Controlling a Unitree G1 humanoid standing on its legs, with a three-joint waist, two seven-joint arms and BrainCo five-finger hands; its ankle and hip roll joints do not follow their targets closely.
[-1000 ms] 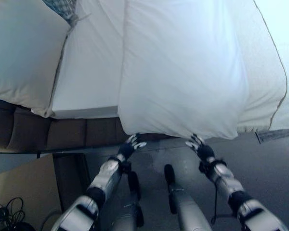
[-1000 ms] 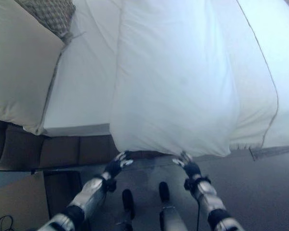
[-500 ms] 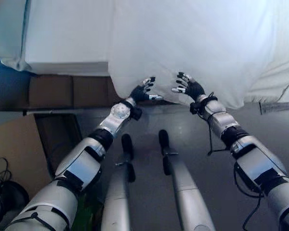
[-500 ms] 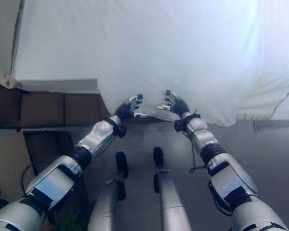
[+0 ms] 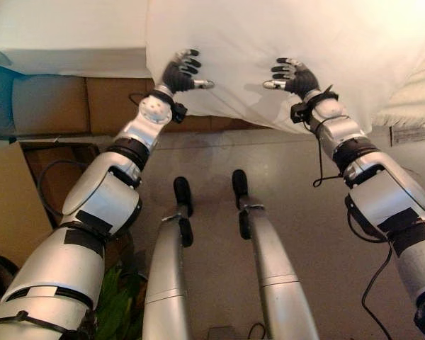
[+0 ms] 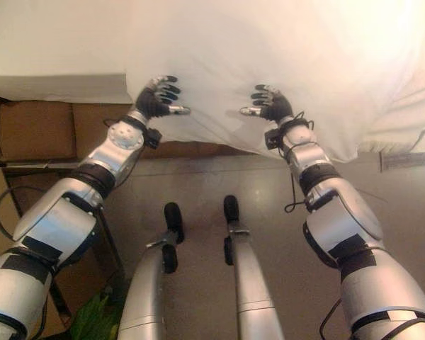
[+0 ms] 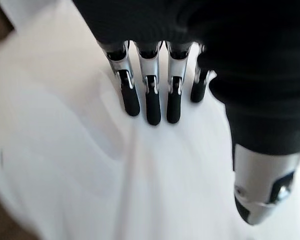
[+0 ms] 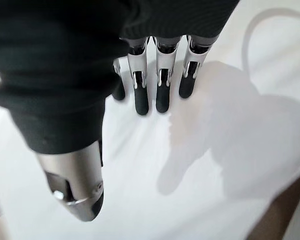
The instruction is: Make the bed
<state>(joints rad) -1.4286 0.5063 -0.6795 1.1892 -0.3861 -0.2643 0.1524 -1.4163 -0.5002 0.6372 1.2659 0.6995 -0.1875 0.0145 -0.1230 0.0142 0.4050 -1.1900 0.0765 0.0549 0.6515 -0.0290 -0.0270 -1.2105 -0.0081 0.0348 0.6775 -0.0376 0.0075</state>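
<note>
Both hands, the left hand [image 5: 178, 73] and the right hand [image 5: 295, 75], rest with loose fingers on the white blanket [image 5: 283, 42] hanging over the bed's near edge. Holding nothing, they could let it slide down.

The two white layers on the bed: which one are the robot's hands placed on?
The upper one: the puffy white duvet whose edge hangs over the bed's side. The left hand and right hand lie open on it. The flat sheet lies further left, untouched.
</note>
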